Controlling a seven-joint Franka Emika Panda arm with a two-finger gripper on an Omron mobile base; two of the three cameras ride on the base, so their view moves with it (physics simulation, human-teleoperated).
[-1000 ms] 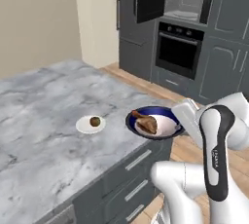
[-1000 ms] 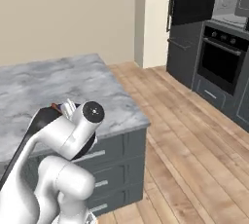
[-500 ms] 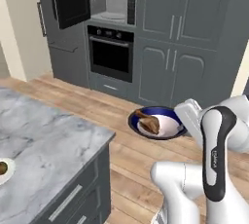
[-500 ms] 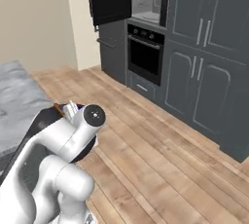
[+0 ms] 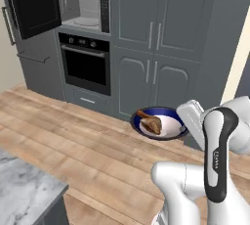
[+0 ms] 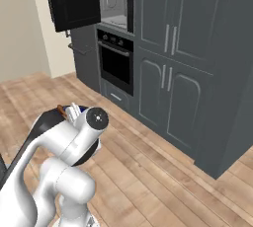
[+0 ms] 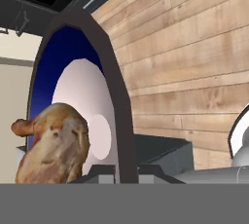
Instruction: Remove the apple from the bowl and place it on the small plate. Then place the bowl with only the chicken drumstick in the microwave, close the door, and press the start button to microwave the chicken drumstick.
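Observation:
My gripper (image 5: 183,127) is shut on the right rim of the bowl (image 5: 135,122) and holds it level above the wooden floor. The dark blue rim (image 7: 110,72) runs between my fingertips in the hand view, white inside to its left. The golden-brown chicken drumstick (image 5: 151,122) lies alone in the bowl, and it also shows close up as the chicken drumstick (image 7: 52,146). The microwave (image 5: 84,8) is built in at the upper left, with its door (image 5: 34,10) swung open to the left. From the other side, the microwave (image 6: 116,5) and door (image 6: 74,6) stand left of the middle. The apple and small plate are out of view.
A black oven (image 5: 86,66) sits under the microwave. Tall dark grey cabinets (image 5: 157,28) fill the wall ahead. A corner of the marble counter (image 5: 24,195) lies at the lower left. Wooden floor (image 5: 73,136) stretches between me and the wall.
The whole picture has shifted as the base turned away from the counter toward the cabinet wall. The microwave and oven are now closer. The bowl with the drumstick stays in my grip.

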